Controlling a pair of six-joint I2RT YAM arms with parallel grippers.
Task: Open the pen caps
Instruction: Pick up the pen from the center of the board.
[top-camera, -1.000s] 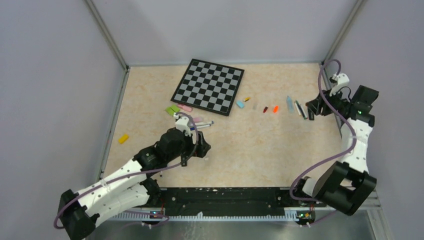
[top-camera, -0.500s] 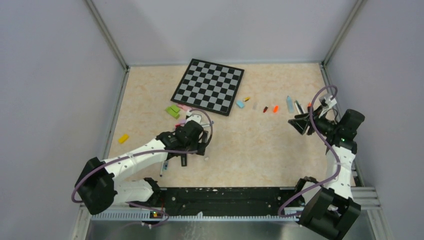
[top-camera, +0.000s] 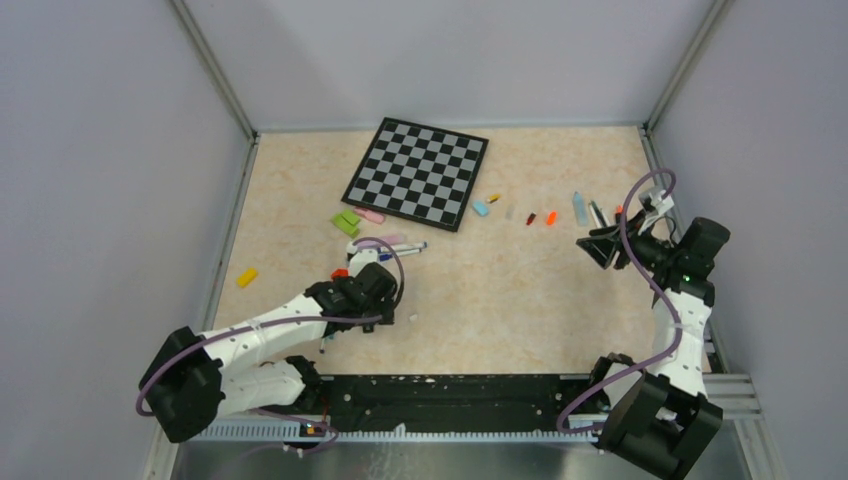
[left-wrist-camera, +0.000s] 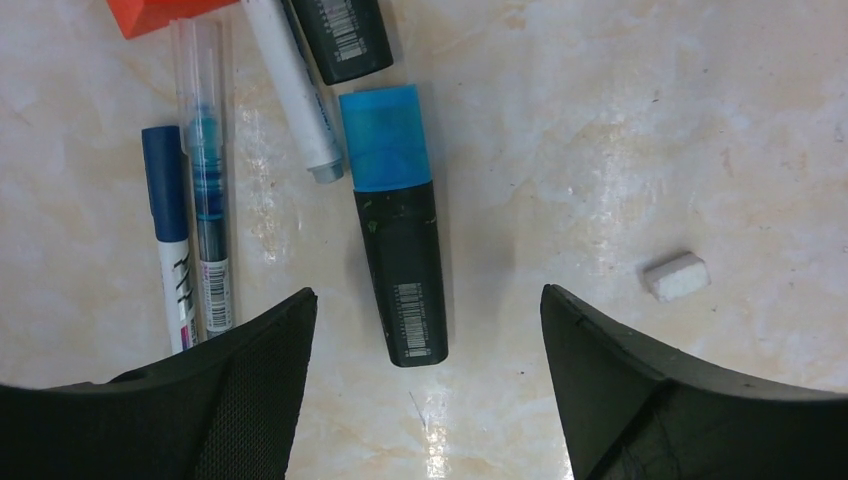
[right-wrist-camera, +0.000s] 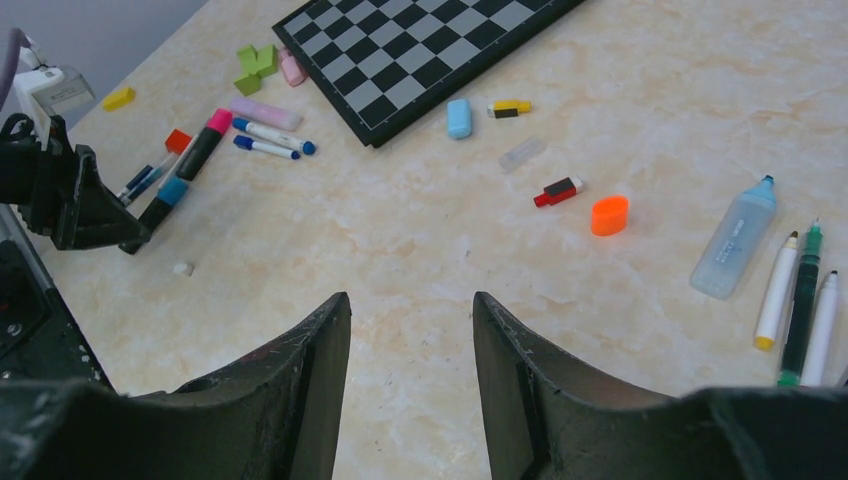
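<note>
My left gripper (left-wrist-camera: 428, 292) hangs open, close above the table. It straddles the rear end of a black highlighter (left-wrist-camera: 403, 270) with a blue cap (left-wrist-camera: 385, 138). The fingers (left-wrist-camera: 250, 390) do not touch it. Beside it lie a white pen (left-wrist-camera: 290, 85), a clear-capped blue pen (left-wrist-camera: 205, 180), a dark-blue-capped pen (left-wrist-camera: 168, 225) and a second black highlighter (left-wrist-camera: 345, 35). My right gripper (right-wrist-camera: 410, 300) stands open and empty over bare table at the right. Loose caps lie ahead of it: light blue (right-wrist-camera: 458, 117), orange (right-wrist-camera: 609, 215) and clear (right-wrist-camera: 522, 153).
The checkered board (top-camera: 417, 172) lies at the back. A light-blue highlighter (right-wrist-camera: 735, 240) and three thin pens (right-wrist-camera: 800, 300) lie at the far right. Green blocks (right-wrist-camera: 255, 65), a yellow block (right-wrist-camera: 118, 98) and an orange block (left-wrist-camera: 160, 12) sit on the left. A white crumb (left-wrist-camera: 676, 276) lies near my left gripper.
The left arm has drawn back toward the near left and come down over the pens, its jaws narrowing a little. The right arm swung inward earlier and now holds still.
</note>
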